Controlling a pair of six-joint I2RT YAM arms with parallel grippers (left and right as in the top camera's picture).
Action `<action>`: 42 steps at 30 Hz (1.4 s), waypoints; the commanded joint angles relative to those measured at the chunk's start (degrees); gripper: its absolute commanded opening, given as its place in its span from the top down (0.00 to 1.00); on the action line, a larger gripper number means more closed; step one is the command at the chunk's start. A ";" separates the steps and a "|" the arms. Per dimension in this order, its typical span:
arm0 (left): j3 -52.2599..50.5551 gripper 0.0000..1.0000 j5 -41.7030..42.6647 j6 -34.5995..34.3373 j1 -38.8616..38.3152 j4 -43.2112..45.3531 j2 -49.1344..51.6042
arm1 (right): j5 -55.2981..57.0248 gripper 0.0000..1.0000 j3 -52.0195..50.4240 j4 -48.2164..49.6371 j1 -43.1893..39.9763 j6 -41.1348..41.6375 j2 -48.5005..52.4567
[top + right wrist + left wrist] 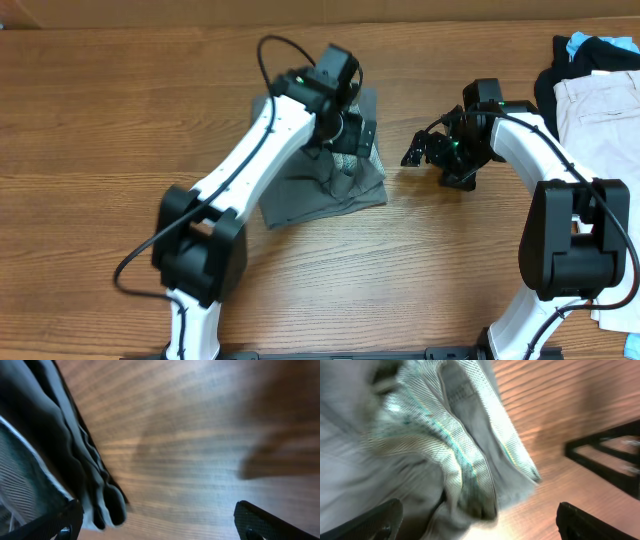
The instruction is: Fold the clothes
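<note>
A grey garment (pixel 320 185) lies partly folded on the wooden table, left of centre. My left gripper (pixel 356 130) hovers over its far right edge, open and holding nothing. In the left wrist view the garment (pixel 435 445) shows its mesh lining, and the open fingers (pixel 480 525) straddle its edge. My right gripper (pixel 424 150) is open and empty over bare wood just right of the garment. In the right wrist view the fingers (pixel 162 522) are wide apart, with the garment's folded edge (pixel 75 465) at the left.
A pile of other clothes lies at the table's far right: a black piece (pixel 565 80), a blue piece (pixel 578 42) and a beige one (pixel 605 100). The right gripper shows as a dark shape in the left wrist view (pixel 610 455).
</note>
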 commanded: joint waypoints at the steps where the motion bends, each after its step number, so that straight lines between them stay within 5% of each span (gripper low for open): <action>1: 4.28 0.00 -4.85 1.11 3.13 -4.70 -7.19 | 1.68 0.00 3.87 -2.80 -1.81 -0.42 0.26; 5: 4.24 0.00 -7.87 0.96 8.15 -14.49 -8.90 | 1.81 0.00 9.66 -9.55 -4.46 -0.61 0.24; 8: 1.92 0.25 -6.64 0.96 11.41 -18.51 -7.93 | -3.23 0.00 12.33 -11.69 -4.83 -5.29 0.24; 16: -13.33 0.35 -0.81 0.04 13.77 -8.39 -3.96 | -12.92 0.01 12.39 -7.52 3.23 -8.98 0.26; 22: -16.59 0.48 -1.01 -0.70 15.50 -4.66 1.07 | -0.72 0.04 12.39 -4.55 12.24 -7.02 0.26; 42: -16.87 0.40 0.28 -0.24 17.44 -4.48 7.82 | 6.23 0.17 12.33 1.11 21.53 -2.64 1.68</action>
